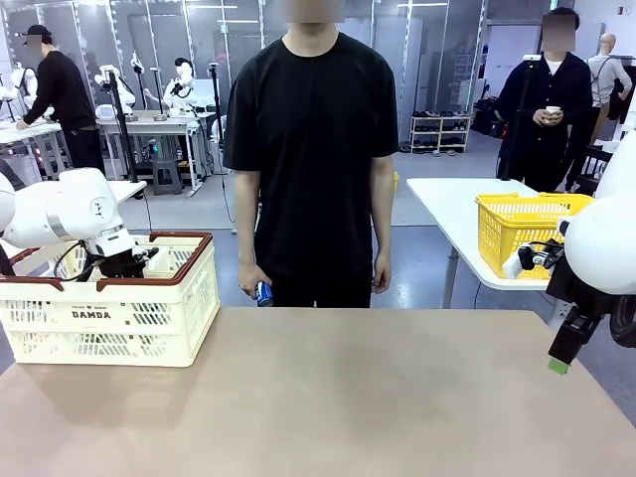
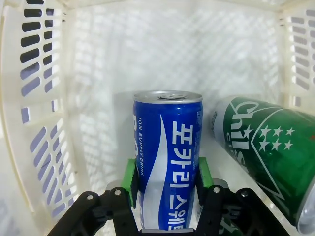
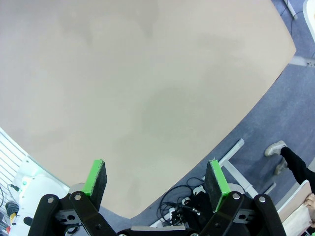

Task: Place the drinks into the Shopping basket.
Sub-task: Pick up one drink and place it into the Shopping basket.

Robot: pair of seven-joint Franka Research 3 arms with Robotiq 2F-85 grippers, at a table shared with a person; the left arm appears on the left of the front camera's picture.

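Note:
Inside the Shopping basket [image 1: 109, 318] my left gripper [image 2: 166, 173] is shut on a blue drink can [image 2: 167, 142] with white lettering, held on its side between the green pads [image 2: 129, 174]. A green can [image 2: 268, 147] lies on its side just right of it, against the basket's wall [image 2: 162, 49]. In the front view the left gripper [image 1: 129, 261] dips below the basket's brown rim. The person across the table holds a blue can [image 1: 263, 292] low in one hand. My right gripper [image 1: 558, 366] hangs open over the table's right edge, its pads [image 3: 96, 177] wide apart with nothing between them.
A yellow mesh basket [image 1: 527, 227] stands on a white side table [image 1: 437, 199] at the back right. The tan table [image 1: 328, 397] lies between the basket and the right arm. The person [image 1: 313, 149] stands at the far edge, centre.

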